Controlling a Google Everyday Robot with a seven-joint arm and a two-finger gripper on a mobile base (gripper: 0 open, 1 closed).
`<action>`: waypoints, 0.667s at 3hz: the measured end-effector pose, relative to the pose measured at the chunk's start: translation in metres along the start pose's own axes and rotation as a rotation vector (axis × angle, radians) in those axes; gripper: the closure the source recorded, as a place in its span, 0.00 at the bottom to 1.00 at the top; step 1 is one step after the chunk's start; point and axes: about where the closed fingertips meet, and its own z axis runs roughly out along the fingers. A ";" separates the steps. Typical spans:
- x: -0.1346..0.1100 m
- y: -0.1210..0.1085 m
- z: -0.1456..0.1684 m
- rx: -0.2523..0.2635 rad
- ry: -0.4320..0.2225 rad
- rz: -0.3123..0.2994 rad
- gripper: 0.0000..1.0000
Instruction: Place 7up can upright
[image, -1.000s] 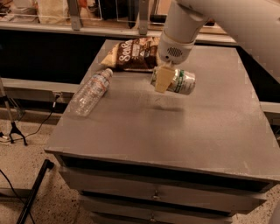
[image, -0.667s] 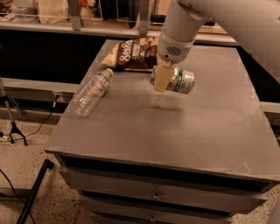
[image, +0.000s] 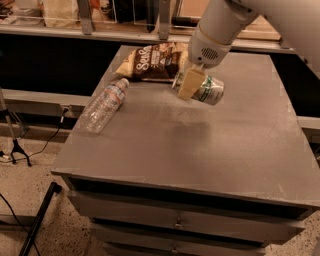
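Observation:
The 7up can (image: 210, 89), silver with a green band, lies tilted on its side in my gripper (image: 196, 90), a little above the grey table top (image: 200, 150). Its silver end faces right. One cream fingertip (image: 187, 86) presses the can's near left side; the other finger is hidden behind the can. My white arm comes down from the upper right. A soft shadow lies on the table below the can.
A clear plastic water bottle (image: 104, 105) lies on its side at the table's left. A brown snack bag (image: 154, 62) lies at the back, just behind the can. Shelving runs along the back wall. The table has drawers at the front.
The gripper with the can has shifted slightly up and to the right. The bottle and the bag have not moved.

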 end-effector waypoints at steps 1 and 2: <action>-0.002 -0.006 -0.034 0.007 -0.193 -0.020 1.00; 0.000 -0.008 -0.063 -0.006 -0.386 -0.036 1.00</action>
